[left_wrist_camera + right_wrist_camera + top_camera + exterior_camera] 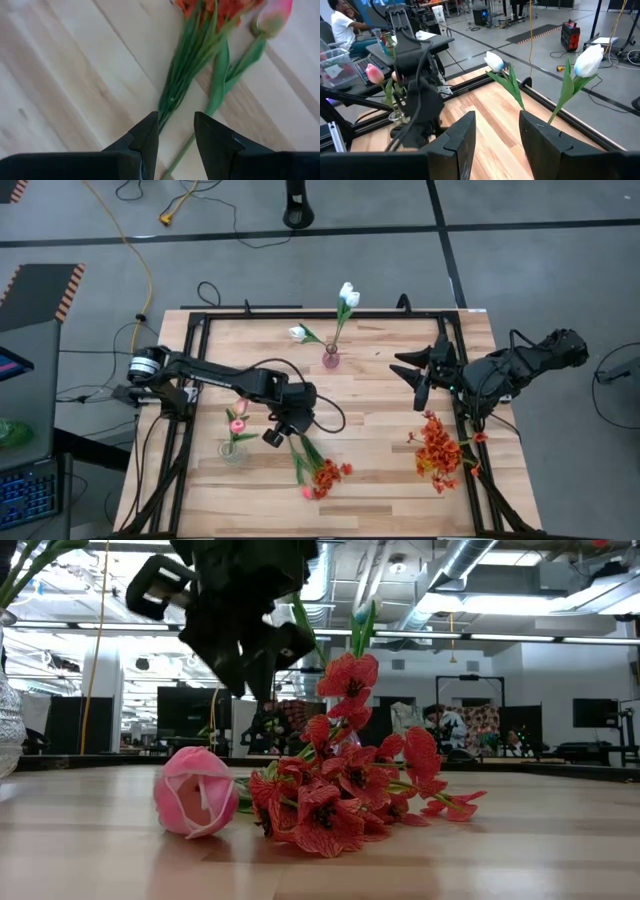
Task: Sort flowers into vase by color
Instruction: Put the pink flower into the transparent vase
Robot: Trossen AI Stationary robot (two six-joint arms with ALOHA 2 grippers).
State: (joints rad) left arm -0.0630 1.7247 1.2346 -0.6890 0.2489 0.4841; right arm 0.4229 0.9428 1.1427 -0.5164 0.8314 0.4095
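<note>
A bunch of red-orange blooms (pixel 326 474) and one pink tulip (pixel 307 492) lie flat on the table near its near edge, stems pointing toward the far side. My left gripper (pixel 274 436) hovers open above their stem ends. In the left wrist view its fingers stand on either side of the pink tulip's stem (pixel 186 146), beside the bunch's stems (pixel 175 95). The low view shows the left gripper (pixel 245 640) well above the blooms (pixel 340 790) and the tulip head (pixel 195 792). My right gripper (pixel 412 372) waits open at the table's right side.
A glass vase with pink tulips (pixel 233 442) stands left of my left gripper. A vase with white tulips (pixel 331 358) stands at the far middle. A second red-orange bunch (pixel 438 452) lies by the right edge. Black rails (pixel 300 313) frame the table.
</note>
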